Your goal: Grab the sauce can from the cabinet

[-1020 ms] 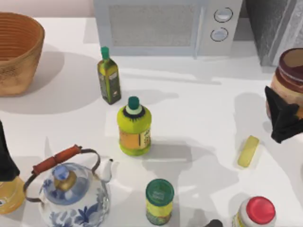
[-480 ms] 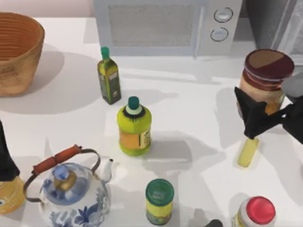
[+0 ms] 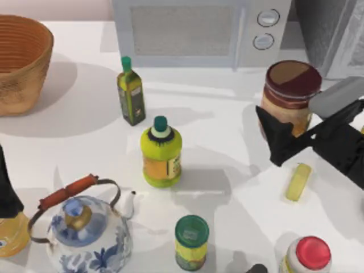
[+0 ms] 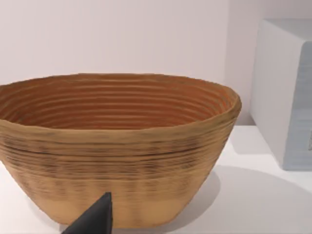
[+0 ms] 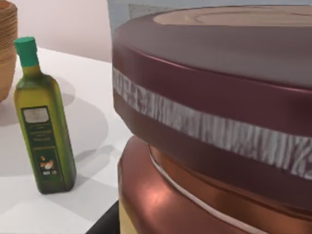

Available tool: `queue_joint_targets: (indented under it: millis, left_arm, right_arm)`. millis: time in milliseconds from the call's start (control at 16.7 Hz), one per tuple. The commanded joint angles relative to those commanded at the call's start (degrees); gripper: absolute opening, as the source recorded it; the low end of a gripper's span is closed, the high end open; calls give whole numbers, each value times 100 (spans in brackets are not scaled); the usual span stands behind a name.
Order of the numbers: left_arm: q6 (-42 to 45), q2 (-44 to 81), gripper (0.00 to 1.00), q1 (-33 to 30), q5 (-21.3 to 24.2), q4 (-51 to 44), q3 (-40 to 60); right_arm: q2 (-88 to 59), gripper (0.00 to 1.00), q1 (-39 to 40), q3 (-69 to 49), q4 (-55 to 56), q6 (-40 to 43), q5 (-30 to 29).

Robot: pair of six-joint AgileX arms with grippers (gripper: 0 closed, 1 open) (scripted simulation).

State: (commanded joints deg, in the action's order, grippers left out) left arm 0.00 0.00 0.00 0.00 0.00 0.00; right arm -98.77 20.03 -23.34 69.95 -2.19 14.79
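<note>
Our right tool (image 3: 287, 139) sat at the right side of the white surface (image 3: 227, 119), its black fingers closed on the lower body of the sauce can (image 3: 290, 96). We held the can upright, out in front of the dark speckled cabinet (image 3: 327, 31) at the far right corner and just right of the light grey microwave (image 3: 199, 31). In the right wrist view the can (image 5: 219, 122) loomed very close, maroon band over coppery rim. Our left tool (image 3: 7, 190) was parked at the left edge; we could not tell how its fingers stood.

Across the surface we saw a woven basket (image 3: 20, 62) at far left, a green oil bottle (image 3: 131, 94), a yellow bottle (image 3: 161, 152), a blue-and-white kettle (image 3: 85, 227), a green-lidded can (image 3: 191, 242), a red-capped container (image 3: 310, 255) and a small yellow bar (image 3: 298, 182). A pale wall (image 4: 122, 34) stood behind.
</note>
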Motion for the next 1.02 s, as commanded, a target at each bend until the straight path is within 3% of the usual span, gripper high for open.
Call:
queue_joint_targets:
  millis: [660,1020]
  left_arm:
    - [0,0,100,0,0,0,0]
    - [0,0,100,0,0,0,0]
  right_arm:
    - [-1954,0,140,-723,1633,82,541]
    - [-2136,0,68,-858,1858,133,687]
